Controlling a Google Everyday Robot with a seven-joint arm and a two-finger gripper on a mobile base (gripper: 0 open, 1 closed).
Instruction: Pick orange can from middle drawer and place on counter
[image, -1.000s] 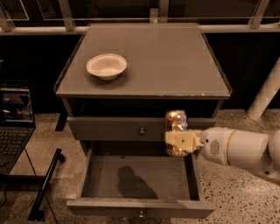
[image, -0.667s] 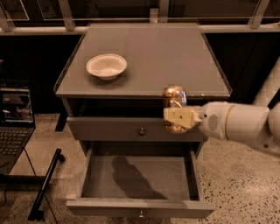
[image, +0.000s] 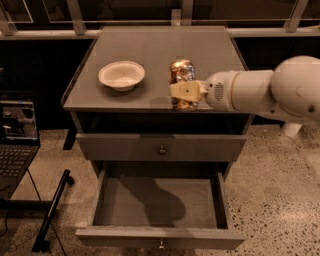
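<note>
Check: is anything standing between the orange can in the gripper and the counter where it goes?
Nothing visible does. The gripper holds the orange can over the front part of the counter, with bare surface around it. The white bowl sits off to the side, apart from the can.

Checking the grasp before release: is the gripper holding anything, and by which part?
The gripper holds the orange can by the middle of its side, upright, over the counter near its front edge.
</note>
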